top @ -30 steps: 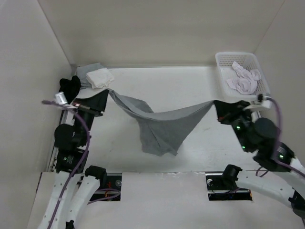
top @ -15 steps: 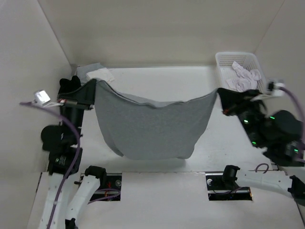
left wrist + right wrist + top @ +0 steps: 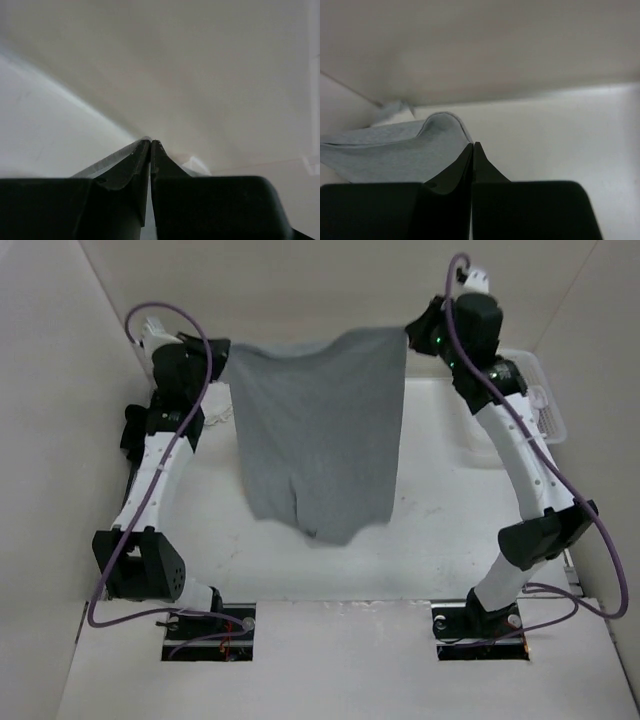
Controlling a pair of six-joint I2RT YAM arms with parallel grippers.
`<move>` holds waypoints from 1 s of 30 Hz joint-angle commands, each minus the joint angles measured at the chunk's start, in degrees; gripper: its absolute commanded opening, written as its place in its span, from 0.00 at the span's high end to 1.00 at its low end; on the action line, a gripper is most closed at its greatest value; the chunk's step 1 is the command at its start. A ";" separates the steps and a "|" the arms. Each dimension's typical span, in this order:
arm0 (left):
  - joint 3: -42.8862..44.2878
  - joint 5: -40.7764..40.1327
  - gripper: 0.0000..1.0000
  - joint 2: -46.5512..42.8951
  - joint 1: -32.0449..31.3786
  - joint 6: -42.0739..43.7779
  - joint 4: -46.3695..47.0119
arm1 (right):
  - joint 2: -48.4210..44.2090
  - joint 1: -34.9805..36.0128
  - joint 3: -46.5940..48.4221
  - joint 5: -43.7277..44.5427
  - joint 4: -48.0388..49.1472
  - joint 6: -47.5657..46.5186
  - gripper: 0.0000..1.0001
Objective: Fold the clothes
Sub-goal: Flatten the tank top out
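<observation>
White table (image 3: pixel 440 540); clothes (image 3: pixel 320 430) hang above; right arm (image 3: pixel 515 445) masks basket (image 3: pixel 553 412).

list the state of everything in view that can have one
grey garment, lifted and hanging open, held by its two top corners
left end effector, shut on one top corner of the grey garment
right end effector, shut on the other top corner
basket, upright at the back right, partly hidden
</observation>
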 commanded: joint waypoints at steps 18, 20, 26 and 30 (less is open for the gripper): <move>-11.45 5.80 0.97 -18.53 7.80 1.88 19.05 | -29.68 0.96 -22.82 -0.14 8.48 -3.06 1.00; -23.85 3.25 0.96 -25.90 6.40 2.05 19.58 | -37.41 2.98 -36.19 1.88 10.15 -0.96 1.00; -47.70 1.21 0.96 -51.65 4.45 1.36 3.55 | -60.45 12.38 -66.10 6.01 4.30 8.87 1.00; -49.92 3.33 0.97 -66.08 1.57 1.18 -20.87 | -71.88 23.18 -75.18 8.38 -7.92 20.21 1.00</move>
